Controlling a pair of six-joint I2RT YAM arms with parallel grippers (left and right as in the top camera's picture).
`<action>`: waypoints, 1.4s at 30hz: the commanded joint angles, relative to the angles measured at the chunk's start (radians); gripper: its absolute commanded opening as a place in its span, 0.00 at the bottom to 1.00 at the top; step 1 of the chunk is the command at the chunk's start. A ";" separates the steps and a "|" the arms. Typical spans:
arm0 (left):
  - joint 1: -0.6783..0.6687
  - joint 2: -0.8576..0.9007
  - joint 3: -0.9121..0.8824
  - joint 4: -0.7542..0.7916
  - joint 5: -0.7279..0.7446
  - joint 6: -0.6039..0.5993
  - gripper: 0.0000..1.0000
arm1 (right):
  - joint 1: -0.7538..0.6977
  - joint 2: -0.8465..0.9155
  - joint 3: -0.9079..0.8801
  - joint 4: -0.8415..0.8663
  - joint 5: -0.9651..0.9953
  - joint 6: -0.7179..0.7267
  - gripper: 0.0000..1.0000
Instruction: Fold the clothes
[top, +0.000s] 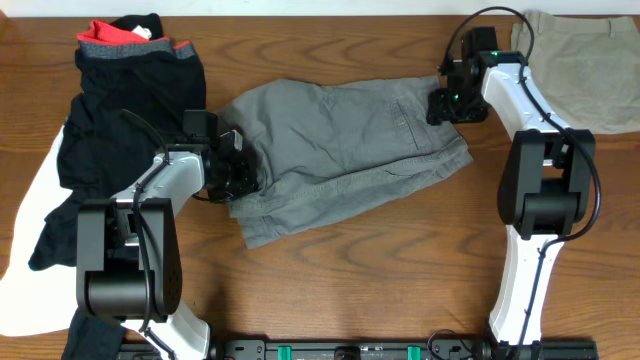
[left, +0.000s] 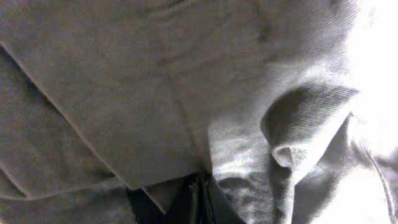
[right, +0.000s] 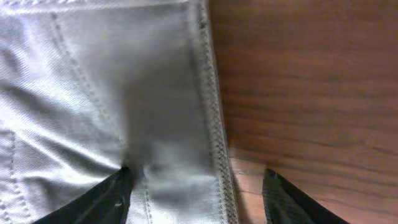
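Though half buried, left end effector (left: 200, 194) pinches grey shorts (top: 340, 140); right end effector (right: 196, 190) gapes wide.

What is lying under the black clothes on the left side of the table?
A white cloth shows from beneath the black clothes, spreading toward the left edge of the table. How far it runs under them is covered.

**Wooden worktop, white sheet, black rail**

The worktop (top: 380, 270) is brown wood, its strong grain running from left to right. A white sheet (top: 18, 280) lies along its left edge, reaching down toward the near left corner and partly covered. A black rail (top: 300, 351) with small green fittings runs along the middle of the near edge.
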 joint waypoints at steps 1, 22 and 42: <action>-0.002 0.042 0.002 0.002 -0.073 0.016 0.06 | 0.029 0.089 -0.013 -0.025 -0.095 -0.023 0.66; -0.027 0.042 0.002 -0.009 -0.091 0.013 0.06 | -0.162 0.062 -0.011 -0.086 -0.052 0.116 0.01; -0.095 0.042 0.002 0.003 -0.091 0.014 0.06 | -0.150 -0.267 -0.011 -0.186 -0.208 0.032 0.01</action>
